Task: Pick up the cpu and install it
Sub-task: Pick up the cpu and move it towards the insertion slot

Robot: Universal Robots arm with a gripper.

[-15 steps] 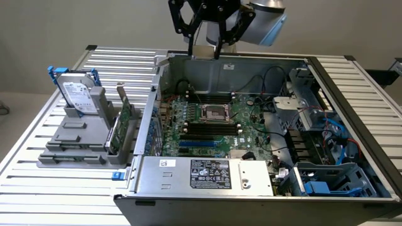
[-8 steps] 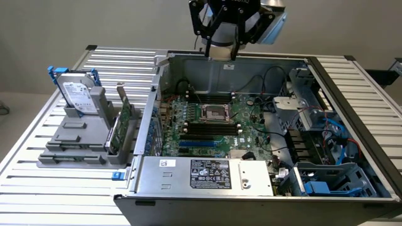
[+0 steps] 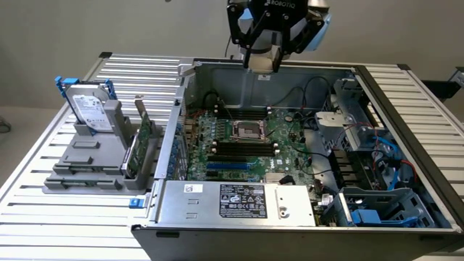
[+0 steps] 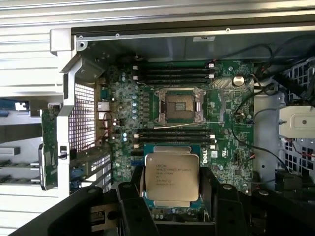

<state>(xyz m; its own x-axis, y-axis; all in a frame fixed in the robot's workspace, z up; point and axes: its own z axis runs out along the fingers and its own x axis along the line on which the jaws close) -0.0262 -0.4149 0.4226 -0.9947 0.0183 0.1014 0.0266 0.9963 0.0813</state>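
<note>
The cpu (image 4: 171, 178) is a flat square chip with a silvery top and printed text. It sits between the two black fingers (image 4: 132, 196) of my gripper (image 4: 172, 189), which is shut on its edges. In the exterior view my gripper (image 3: 261, 61) hangs high over the rear wall of the open computer case (image 3: 261, 81), with the cpu (image 3: 262, 54) seen as a pale plate between its fingers. The motherboard socket (image 4: 179, 104) is open and bare, with its metal frame around it. It lies below and ahead of the held chip, in the middle of the green board (image 3: 243, 130).
Black memory slots (image 4: 174, 135) lie on both sides of the socket. Cables and a metal drive cage (image 3: 348, 128) fill the case on the exterior view's right. A labelled power supply (image 3: 243, 201) spans the front. A hard drive (image 3: 91, 111) stands in a grey holder (image 3: 87, 163) outside the case.
</note>
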